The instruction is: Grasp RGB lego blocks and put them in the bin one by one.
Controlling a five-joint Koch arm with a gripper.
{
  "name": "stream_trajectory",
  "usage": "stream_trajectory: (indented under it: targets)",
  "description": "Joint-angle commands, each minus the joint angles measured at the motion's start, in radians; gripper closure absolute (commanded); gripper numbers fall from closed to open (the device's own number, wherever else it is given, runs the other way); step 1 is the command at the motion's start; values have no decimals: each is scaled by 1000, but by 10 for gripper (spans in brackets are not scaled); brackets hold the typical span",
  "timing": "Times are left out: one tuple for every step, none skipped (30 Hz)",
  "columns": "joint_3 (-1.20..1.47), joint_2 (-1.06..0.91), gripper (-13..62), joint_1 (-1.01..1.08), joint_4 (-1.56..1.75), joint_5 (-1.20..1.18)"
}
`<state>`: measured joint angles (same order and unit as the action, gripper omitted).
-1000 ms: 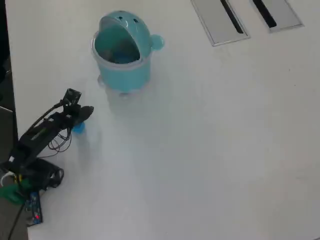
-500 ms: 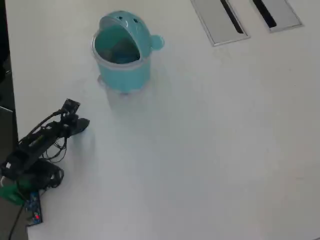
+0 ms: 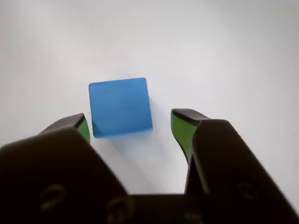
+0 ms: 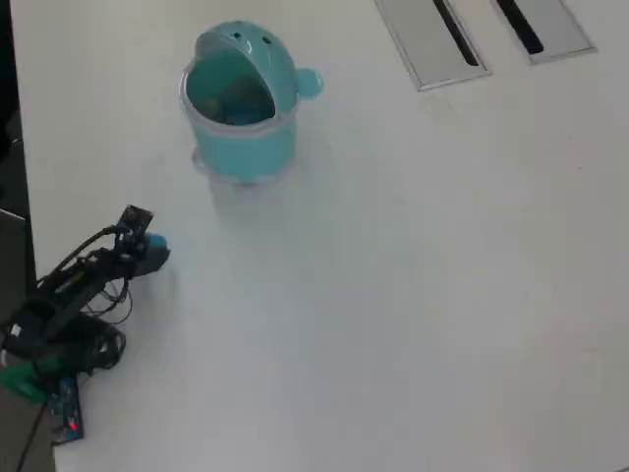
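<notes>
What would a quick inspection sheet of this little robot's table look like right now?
Surface: white table, bare and clean.
Job's things: blue block lies flat on the table just ahead of the jaws; teal bin stands upright further up in the overhead view, mouth open. Red and yellow-green blocks not seen on the table.
Clutter: nothing seen.
Grippers: gripper low over the table, jaws open on either side of the block's near edge, not clamping it.
Cables: black wires loop along the arm.
Surroundings: two grey slotted panels in the table at the top of the overhead view.
</notes>
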<state>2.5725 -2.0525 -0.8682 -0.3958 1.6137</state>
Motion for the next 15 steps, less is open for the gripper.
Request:
stream_trajectory:
  targets:
    - [-32, -17, 181, -17, 12, -12]
    - [-31, -11, 180, -18, 15, -12]
    - [-29, -5, 181, -21, 31, -12]
    - [-26, 6, 181, -25, 48, -12]
    - [-25, 11, 181, -28, 58, -12]
    - [-25, 18, 181, -32, 66, -12]
    - [-25, 28, 181, -37, 71, -12]
    - [-23, 35, 181, -40, 80, -12]
    - [-21, 46, 181, -41, 98, -14]
    - [-21, 55, 181, -41, 112, -14]
    - [-20, 61, 181, -43, 121, -14]
    - [-20, 69, 181, -43, 123, -14]
    - [-25, 78, 182, -41, 133, -14]
    - [-26, 86, 182, -41, 150, -14]
    - [-29, 91, 183, -38, 152, -14]
